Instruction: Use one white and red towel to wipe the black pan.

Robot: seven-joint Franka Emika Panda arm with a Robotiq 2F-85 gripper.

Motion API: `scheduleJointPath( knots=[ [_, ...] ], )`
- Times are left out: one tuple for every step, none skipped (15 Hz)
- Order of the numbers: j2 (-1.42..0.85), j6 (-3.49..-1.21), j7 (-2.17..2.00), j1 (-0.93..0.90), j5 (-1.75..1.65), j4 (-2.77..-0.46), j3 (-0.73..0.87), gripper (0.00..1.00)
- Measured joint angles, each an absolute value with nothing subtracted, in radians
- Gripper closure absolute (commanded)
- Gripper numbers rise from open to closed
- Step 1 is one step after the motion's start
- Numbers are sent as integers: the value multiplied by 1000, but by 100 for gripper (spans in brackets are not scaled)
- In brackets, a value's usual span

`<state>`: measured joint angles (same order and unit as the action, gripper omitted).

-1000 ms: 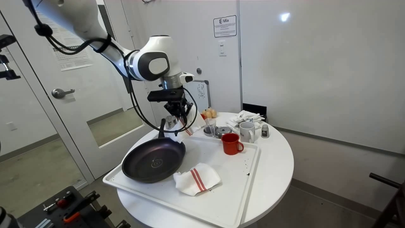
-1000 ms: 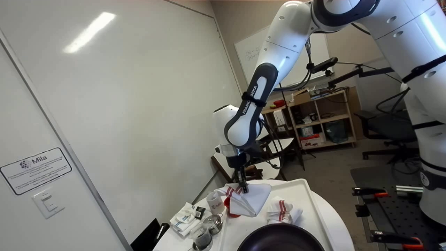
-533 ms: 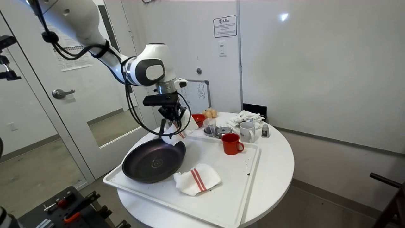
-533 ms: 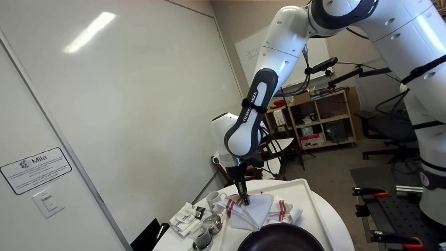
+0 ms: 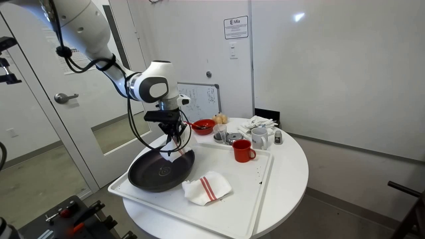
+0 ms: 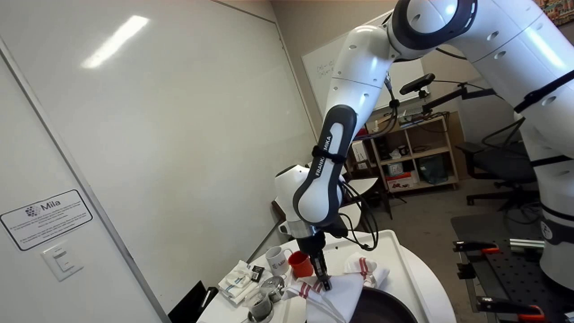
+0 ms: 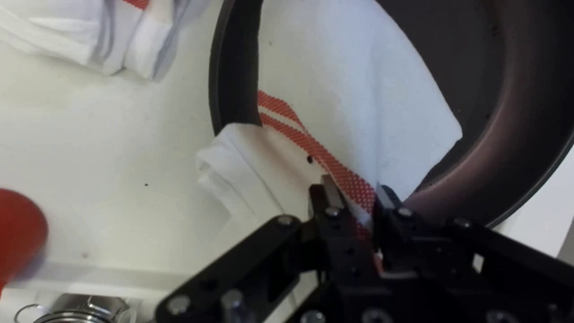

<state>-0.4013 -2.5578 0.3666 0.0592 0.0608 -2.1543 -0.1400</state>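
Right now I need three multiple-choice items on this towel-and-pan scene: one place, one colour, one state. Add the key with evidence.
1. Where is the loose towel?
A) On the tray, beside the pan
B) Inside the pan
C) Under the pan

2. What colour is the mug on the tray?
A) Green
B) Blue
C) Red

3. What is the gripper doing?
A) Spread wide, holding nothing
B) Clamped on the other towel
C) Pinching the mug

Key:
1 A: an exterior view shows it on the tray surface, outside the pan's rim.
2 C: its body is plainly red in both exterior views.
3 B: the wrist view shows striped cloth pinched in it.
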Motion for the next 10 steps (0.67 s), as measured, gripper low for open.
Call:
scheduleJointPath(
  knots=[
    [-415,-2565,374,62,78,-2158,-147,96],
    [-430,-2572,384,66,97,-2162,-155,96],
    [-443,-2578,395,72,116,-2164,-164,96],
    [-456,-2586,405,78,134,-2167,-173,96],
    [-468,-2591,415,85,148,-2169,-182,96],
    [-480,-2594,422,92,160,-2171,-190,96],
    [-490,-2595,427,99,169,-2172,-196,96],
    [-500,-2595,431,105,175,-2174,-202,96],
    [-510,-2595,433,111,177,-2176,-206,96],
    [-519,-2597,433,115,177,-2180,-208,96]
  ],
)
